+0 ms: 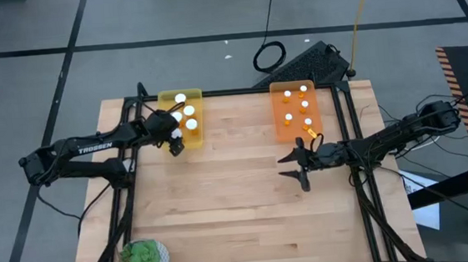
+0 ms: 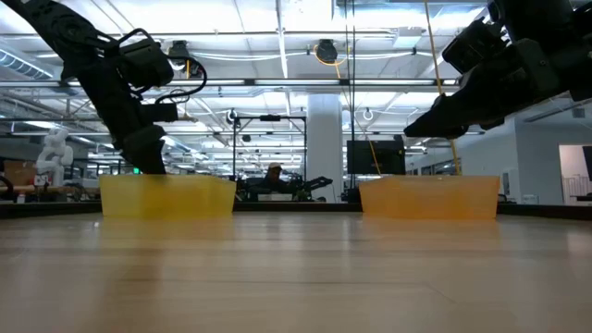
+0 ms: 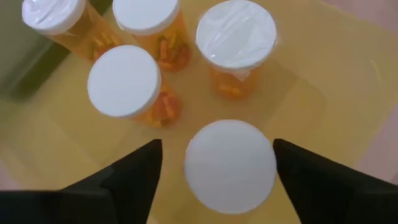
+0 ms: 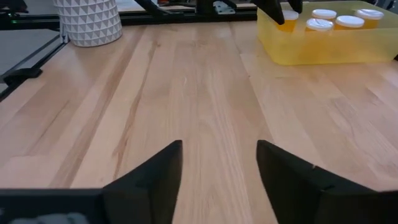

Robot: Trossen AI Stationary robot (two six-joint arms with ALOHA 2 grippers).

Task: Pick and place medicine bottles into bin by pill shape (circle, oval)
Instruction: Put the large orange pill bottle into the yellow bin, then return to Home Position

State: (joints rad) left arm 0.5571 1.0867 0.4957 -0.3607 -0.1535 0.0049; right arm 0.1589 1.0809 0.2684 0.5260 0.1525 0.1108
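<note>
The left gripper [image 3: 214,168] hangs over the yellow tray [image 1: 197,138], jaws spread either side of a white-capped medicine bottle [image 3: 230,165] without clearly touching it. The bottle stands upright, long axis vertical, cap up. Four more bottles [image 3: 124,81] crowd from ten to one o'clock; lifting away could tip them. The right gripper [image 1: 297,166] waits open at the orange tray's [image 1: 282,127] six o'clock, above the tabletop [image 1: 223,207].

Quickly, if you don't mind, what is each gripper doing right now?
Left gripper: open, fingers either side of a medicine bottle in the yellow bin.
Right gripper: open, empty, over the table.
</note>
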